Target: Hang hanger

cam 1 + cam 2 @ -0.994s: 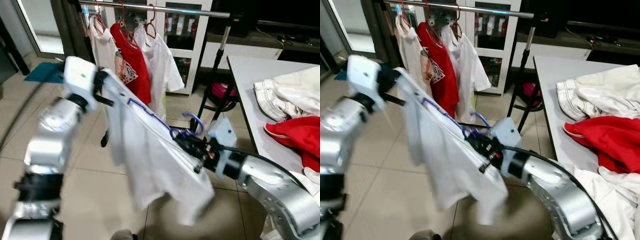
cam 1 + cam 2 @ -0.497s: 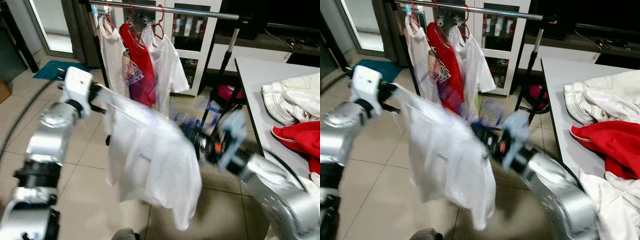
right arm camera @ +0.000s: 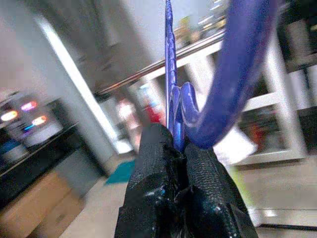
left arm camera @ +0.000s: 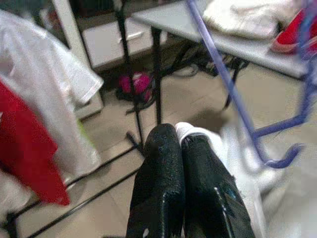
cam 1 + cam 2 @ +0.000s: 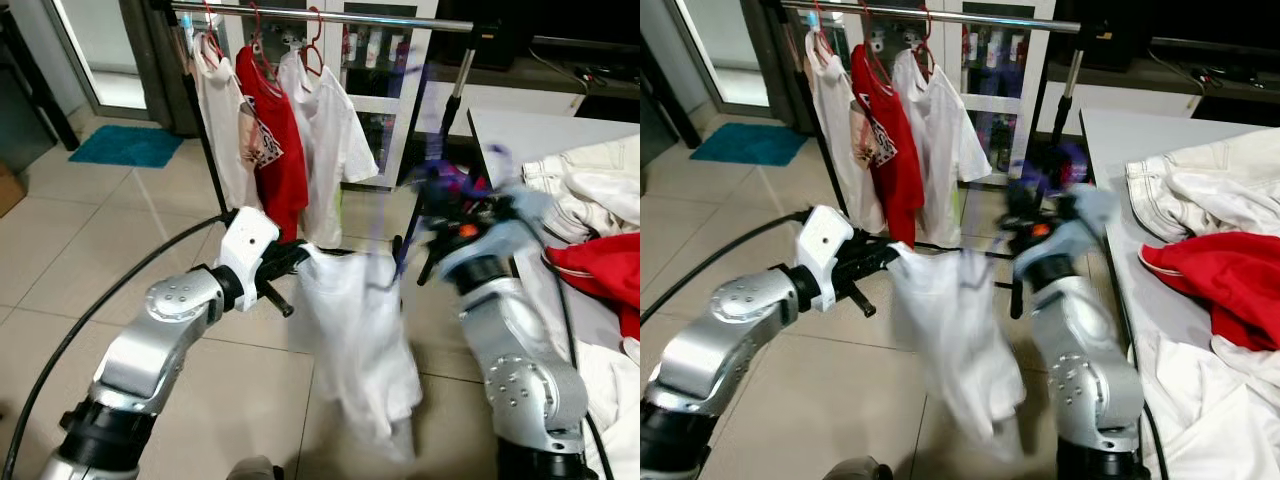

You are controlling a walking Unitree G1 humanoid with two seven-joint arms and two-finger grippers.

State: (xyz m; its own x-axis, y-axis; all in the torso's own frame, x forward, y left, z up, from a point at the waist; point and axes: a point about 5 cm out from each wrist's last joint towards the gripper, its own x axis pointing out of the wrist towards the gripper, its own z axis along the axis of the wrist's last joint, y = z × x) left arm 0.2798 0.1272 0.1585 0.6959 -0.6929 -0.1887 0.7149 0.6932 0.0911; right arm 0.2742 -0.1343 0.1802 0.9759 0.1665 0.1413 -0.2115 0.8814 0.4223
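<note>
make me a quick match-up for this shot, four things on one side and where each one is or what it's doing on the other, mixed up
Things:
1. blue hanger
2. white t-shirt
3. red t-shirt
4. red garment

Places or states:
A. lying on the table
B. hanging on the rail
C. pinched at one edge by the left gripper
D. clamped in the right gripper

Pairs: 1-D, 2-C, 3-B, 4-A

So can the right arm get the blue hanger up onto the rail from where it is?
Probably yes: the right gripper holds the blue hanger, and the rail has bare space right of the hung shirts.
</note>
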